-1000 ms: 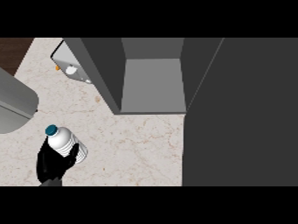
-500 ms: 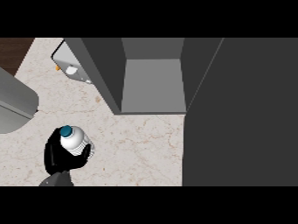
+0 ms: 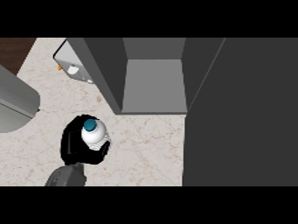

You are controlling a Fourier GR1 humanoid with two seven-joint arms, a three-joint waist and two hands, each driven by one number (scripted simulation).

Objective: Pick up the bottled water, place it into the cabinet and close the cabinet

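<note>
Writing or labels cannot be read anywhere, not even on the bottle (image 3: 94,133). Its teal cap faces the camera, and it sits over the marbled counter (image 3: 144,144), down-left of the open cabinet (image 3: 152,83). A black hand (image 3: 74,144), probably the left, curls round the bottle from its left and lower sides, clamped on it.
</note>
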